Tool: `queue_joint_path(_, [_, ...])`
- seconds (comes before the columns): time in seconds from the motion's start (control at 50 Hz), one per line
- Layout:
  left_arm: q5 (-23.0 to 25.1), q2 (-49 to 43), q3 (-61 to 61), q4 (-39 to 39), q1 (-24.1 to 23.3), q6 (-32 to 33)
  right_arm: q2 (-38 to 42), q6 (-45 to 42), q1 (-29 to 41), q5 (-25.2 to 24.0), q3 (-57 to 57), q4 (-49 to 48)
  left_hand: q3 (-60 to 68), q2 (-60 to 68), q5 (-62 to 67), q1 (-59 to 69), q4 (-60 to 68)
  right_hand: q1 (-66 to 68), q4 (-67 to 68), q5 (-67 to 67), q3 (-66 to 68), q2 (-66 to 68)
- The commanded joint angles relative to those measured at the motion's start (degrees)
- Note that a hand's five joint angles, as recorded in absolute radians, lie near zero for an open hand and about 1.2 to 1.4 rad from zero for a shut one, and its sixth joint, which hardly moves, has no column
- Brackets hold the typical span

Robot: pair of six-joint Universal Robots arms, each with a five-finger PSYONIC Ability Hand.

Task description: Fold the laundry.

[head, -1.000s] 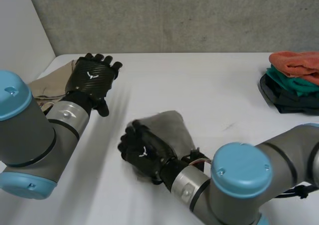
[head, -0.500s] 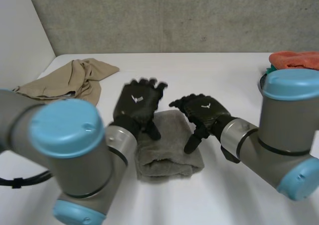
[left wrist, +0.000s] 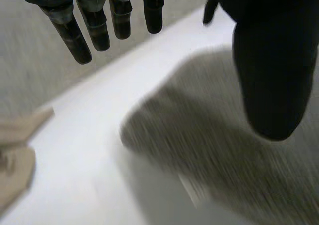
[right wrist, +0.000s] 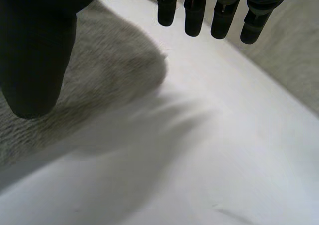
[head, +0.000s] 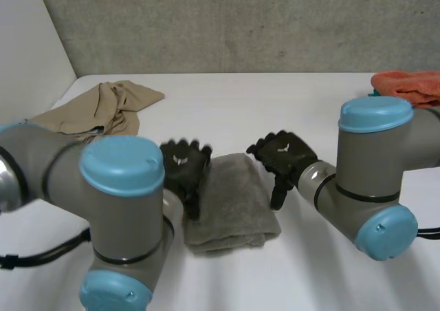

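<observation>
One towel point(head: 230, 201) lies folded into a thick grey block at lower centre of the head view, and I judge that piece nearly finished. My left hand point(head: 184, 172) sits at its left edge and my right hand point(head: 283, 154) at its right edge. Both have fingers straight and thumbs spread, holding nothing; I cannot tell whether either touches the fabric. Left to do, as I read it, is a tan cloth point(head: 103, 108) lying crumpled at upper left. An orange pile point(head: 409, 84) at the right edge looks stacked already. Bare table point(head: 275, 111) runs wide behind the towel and in front of it, so I have room. Only the tan cloth lies close to the table's left edge.
</observation>
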Motion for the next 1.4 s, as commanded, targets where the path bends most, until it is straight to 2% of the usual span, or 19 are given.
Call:
queue_joint_path(0.02, [9.57,4.44,6.44,-0.24,1.71,4.26,-9.51,-0.19,2.75,0.91,10.29,-7.36,-1.34,-0.81,-1.93,-0.11,-0.78,-2.84,-1.86,-2.39,-1.87,-2.20])
queue_joint_path(0.12, [21.87,6.12,11.01,-1.38,4.44,4.79,-11.54,-0.89,7.75,1.09,21.00,-15.35,-0.49,0.03,-1.09,0.73,0.06,-2.84,-1.86,-2.39,-1.87,-2.20])
queue_joint_path(0.14, [26.50,6.03,12.50,-3.21,4.88,4.79,-11.37,-1.07,8.64,1.09,22.07,-16.50,0.01,0.53,-0.59,1.23,0.56,-2.84,-1.86,-2.39,-1.87,-2.20])
queue_joint_path(0.22, [36.45,5.60,15.93,-8.66,5.15,4.70,-9.79,-1.77,11.72,1.35,25.77,-22.56,-0.49,0.04,-1.08,0.73,0.06,-2.84,-1.86,-2.39,-1.87,-2.20])
queue_joint_path(0.3, [40.61,4.89,17.00,-10.88,5.32,4.70,-6.10,-1.95,11.90,1.09,26.56,-26.61,-0.49,0.03,-1.09,0.73,0.06,-2.84,-1.86,-2.39,-1.87,-2.20])
queue_joint_path(0.44, [40.44,3.66,16.64,-10.88,5.06,4.79,-1.01,-4.66,11.90,1.00,25.25,-33.02,-1.00,-0.47,-1.59,0.22,-0.44,-2.84,-1.86,-2.39,-1.87,-2.20])
queue_joint_path(0.62, [40.44,3.57,16.64,-10.79,5.23,4.61,0.76,-8.45,11.90,0.83,23.40,-37.34,-1.17,-0.64,-1.76,0.06,-0.61,-0.07,0.90,0.37,0.89,0.56])
queue_joint_path(0.8, [40.52,3.66,16.73,-10.79,5.50,4.35,4.80,-8.36,11.90,0.12,19.54,-38.13,-1.34,-0.81,-1.93,-0.11,-0.78,18.93,19.90,19.37,19.89,19.56])
queue_joint_path(0.86, [40.52,3.66,16.73,-10.79,5.50,4.35,5.50,-8.36,11.81,0.21,18.66,-38.05,-1.17,-0.64,-1.76,0.05,-0.61,19.11,20.09,19.56,20.08,19.75])
queue_joint_path(0.96, [40.52,3.66,16.73,-10.79,5.59,4.35,5.59,-8.01,11.81,0.12,17.60,-37.96,-1.17,-0.64,-1.76,0.06,-0.61,26.66,27.64,27.11,27.63,27.30])
queue_joint_path(0.98, [40.61,3.66,16.73,-10.79,5.67,4.35,5.59,-8.01,11.81,0.12,17.16,-37.78,-1.33,-0.81,-1.93,-0.11,-0.78,36.68,37.65,37.12,37.64,37.31])
queue_joint_path(1.04, [40.61,3.75,16.82,-10.79,5.67,4.35,5.68,-8.01,11.72,0.30,16.55,-37.78,-1.34,-0.81,-1.93,-0.11,-0.78,53.70,54.67,54.14,54.66,54.33])
queue_joint_path(1.08, [40.61,3.75,16.82,-10.79,5.67,4.35,5.77,-8.10,11.72,0.39,16.28,-37.69,-1.34,-0.81,-1.93,-0.11,-0.78,56.11,57.09,56.56,57.08,56.75])
queue_joint_path(1.12, [40.61,3.75,16.82,-10.79,5.76,4.35,5.68,-8.01,11.63,0.74,15.67,-37.43,-1.17,-0.64,-1.76,0.05,-0.61,52.45,53.42,52.90,53.42,53.09])
queue_joint_path(1.14, [40.61,3.75,16.73,-10.79,5.76,4.26,5.51,-8.27,11.63,0.82,15.66,-37.08,-1.17,-0.64,-1.76,0.06,-0.61,45.26,46.24,45.71,46.23,45.90])
queue_joint_path(1.16, [40.53,3.75,16.73,-10.79,5.85,4.35,4.90,-8.36,11.46,0.91,16.10,-36.03,-1.33,-0.81,-1.93,-0.11,-0.78,24.37,25.35,24.82,25.34,25.01])
queue_joint_path(1.2, [40.52,3.75,16.64,-10.88,5.94,4.44,4.54,-8.10,11.20,0.91,16.54,-34.45,-1.17,-0.64,-1.76,0.06,-0.61,9.59,10.57,10.04,10.56,10.23])
queue_joint_path(1.32, [40.52,3.83,16.64,-10.88,5.94,4.35,2.43,-7.48,10.41,0.21,18.38,-27.77,-1.17,-0.64,-1.76,0.06,-0.61,5.83,6.81,6.28,6.80,6.47])
queue_joint_path(1.4, [40.52,3.83,16.64,-10.88,6.02,4.35,1.90,-7.57,10.05,0.21,19.88,-27.50,-1.17,-0.64,-1.76,0.06,-0.61,5.32,6.30,5.77,6.29,5.96])
